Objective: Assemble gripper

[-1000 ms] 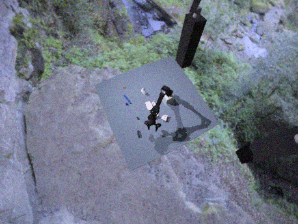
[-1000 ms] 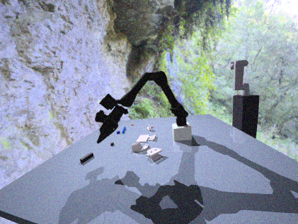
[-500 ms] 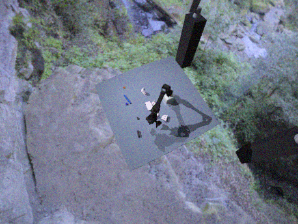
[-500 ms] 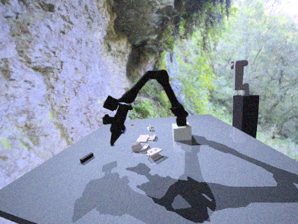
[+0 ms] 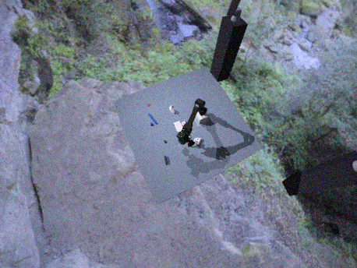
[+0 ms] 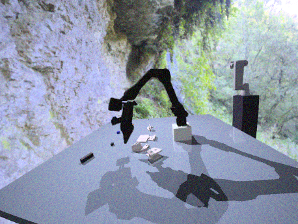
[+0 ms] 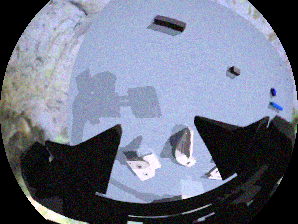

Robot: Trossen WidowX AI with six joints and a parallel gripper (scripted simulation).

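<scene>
Tool (image 6: 125, 142) (image 7: 158, 124) black; block (image 6: 86, 158) (image 7: 170, 23) dark; tabletop (image 5: 136, 152) (image 6: 58, 182) (image 7: 130, 55) plain grey-blue.

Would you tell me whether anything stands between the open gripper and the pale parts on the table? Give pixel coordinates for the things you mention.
Nothing visible stands in the way: the open gripper (image 6: 126, 140) (image 7: 158, 124) hangs above the table (image 6: 58, 182) (image 7: 200, 30), and the wrist view shows pale parts (image 7: 141, 167) below, between its fingers, with only shadows around them.

Grey tabletop (image 5: 140, 156) (image 6: 65, 182) (image 7: 200, 55) — pale pieces, dark block (image 5: 167, 160) (image 6: 86, 158) (image 7: 169, 24), blue bits.

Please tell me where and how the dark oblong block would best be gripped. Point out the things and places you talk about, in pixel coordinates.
Probably at mid-length, from straight above, closing across its two long sides: the dark oblong block (image 5: 167, 160) (image 6: 86, 158) (image 7: 170, 24) lies flat, much longer than wide, apart from the other pieces.
</scene>
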